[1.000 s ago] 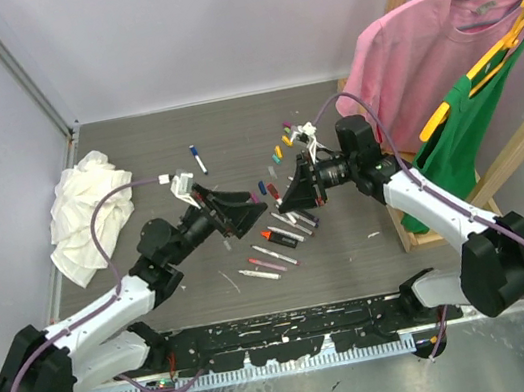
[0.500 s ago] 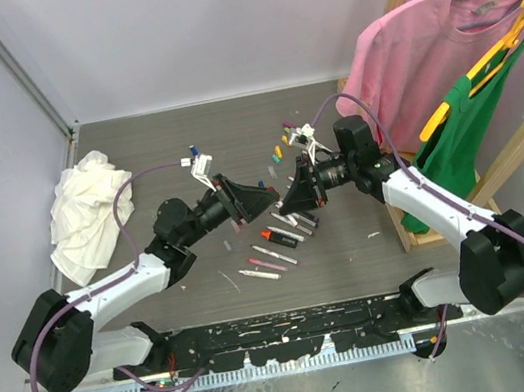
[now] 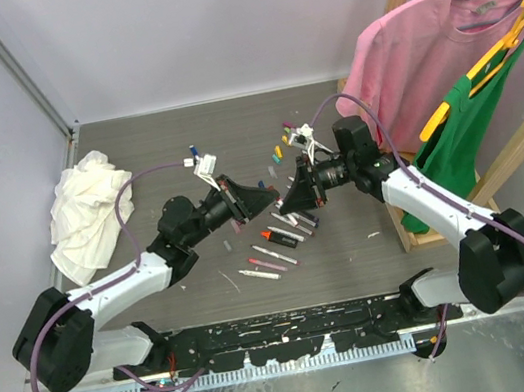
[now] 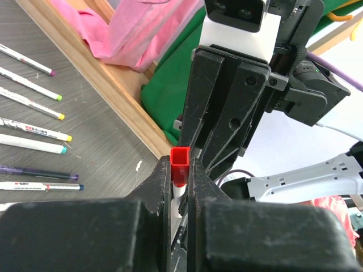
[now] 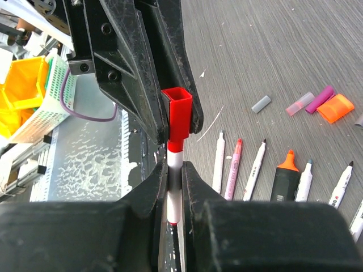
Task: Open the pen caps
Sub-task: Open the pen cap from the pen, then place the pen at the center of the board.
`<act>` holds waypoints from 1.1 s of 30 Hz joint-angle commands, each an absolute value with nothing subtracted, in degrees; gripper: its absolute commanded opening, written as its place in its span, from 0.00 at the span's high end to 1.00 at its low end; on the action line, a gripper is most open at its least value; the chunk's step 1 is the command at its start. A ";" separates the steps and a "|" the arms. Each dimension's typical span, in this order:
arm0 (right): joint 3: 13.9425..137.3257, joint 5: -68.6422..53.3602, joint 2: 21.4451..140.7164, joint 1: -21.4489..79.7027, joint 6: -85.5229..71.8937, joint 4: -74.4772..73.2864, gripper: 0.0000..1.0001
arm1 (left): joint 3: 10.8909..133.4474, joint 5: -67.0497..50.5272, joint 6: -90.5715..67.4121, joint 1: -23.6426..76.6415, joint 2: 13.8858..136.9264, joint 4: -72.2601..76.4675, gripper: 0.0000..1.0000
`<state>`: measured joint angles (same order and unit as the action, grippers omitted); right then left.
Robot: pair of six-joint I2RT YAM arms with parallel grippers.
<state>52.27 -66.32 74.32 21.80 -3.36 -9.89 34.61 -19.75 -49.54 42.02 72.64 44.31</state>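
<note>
Nearest the arm bases, at six o'clock from where the grippers meet, loose pens (image 3: 276, 246) lie uncapped on the table (image 3: 151, 144). Above them the right gripper (image 5: 174, 170) is clamped on the barrel of a pen (image 5: 174, 154). The left gripper (image 4: 180, 173) is clamped on that pen's red cap (image 4: 180, 161). The two noses are tip to tip, the left at nine o'clock and the right at three. The left fingers pinch only the lower part of the cap, and its open square end stands proud of them. A pull that is not straight along the pen could therefore let the cap slip out. The barrel could also slide through the right jaws with the cap still on. With the noses this close, any twist may knock them together, and a sudden release could drop the cap among the pens below. Farther off, at twelve o'clock, loose caps (image 3: 280, 150) lie scattered. A second ago the left gripper stood wide open, well back at nine o'clock; it has since come in and closed, while the right gripper has barely moved
</note>
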 commanded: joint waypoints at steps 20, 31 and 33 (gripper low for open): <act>57.19 -59.02 79.10 28.64 2.41 -15.89 0.99 | 43.77 -9.33 -47.81 23.31 62.00 36.47 1.00; 62.02 -38.31 88.17 50.74 13.62 -27.17 0.99 | 31.04 0.73 -48.42 22.76 42.91 -8.27 1.00; 61.29 -32.59 89.79 56.23 12.66 -25.36 0.98 | 28.89 4.63 -52.93 22.77 40.44 -20.27 1.00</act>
